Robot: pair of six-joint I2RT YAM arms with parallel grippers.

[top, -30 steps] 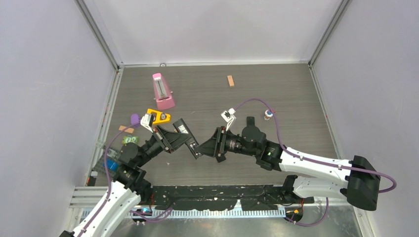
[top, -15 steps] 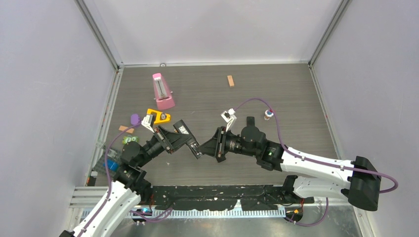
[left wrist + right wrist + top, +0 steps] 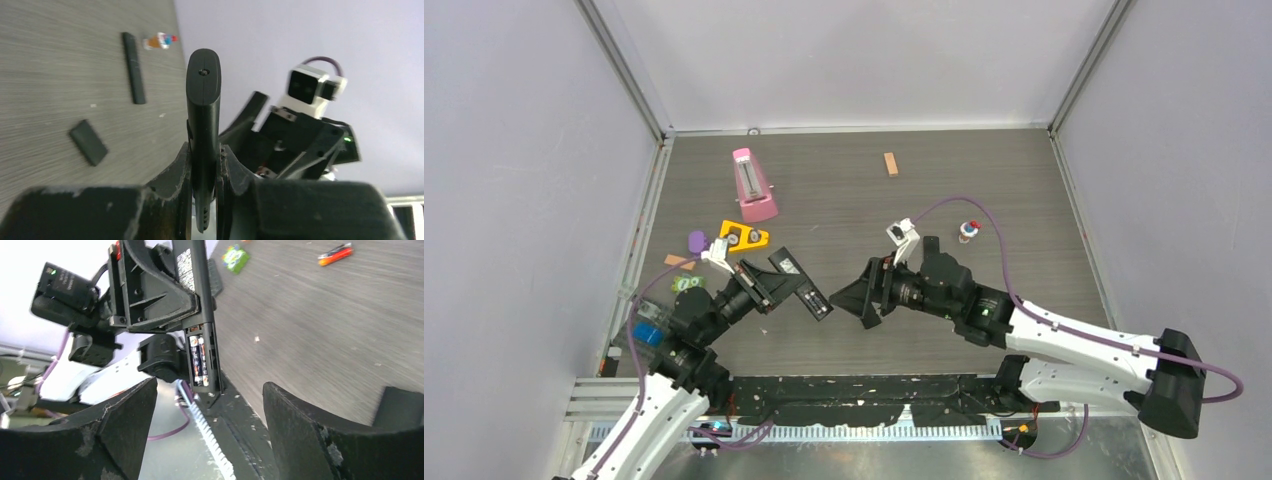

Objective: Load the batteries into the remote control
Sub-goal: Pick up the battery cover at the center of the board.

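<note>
The remote control point(image 3: 802, 286), a slim black bar, is held off the table with my left gripper point(image 3: 762, 277) shut on its lower part; in the left wrist view it rises edge-on between the fingers point(image 3: 181, 167). In the right wrist view its open back faces me, and two batteries point(image 3: 198, 360) with red-and-dark casings lie side by side in the compartment. My right gripper point(image 3: 852, 297) hangs just right of the remote's end, open with nothing between its fingers point(image 3: 127, 420).
On the table lie a long black bar point(image 3: 134, 67), a small flat black rectangle point(image 3: 88, 142) and a little coloured bottle point(image 3: 967, 231). Farther off are a pink upright object point(image 3: 752, 187), a wooden block point(image 3: 890, 163), a yellow piece point(image 3: 745, 236) and a green item point(image 3: 688, 284).
My right gripper has pulled back to the right, away from the remote, and opened wide. The left gripper with the remote has shifted slightly lower.
</note>
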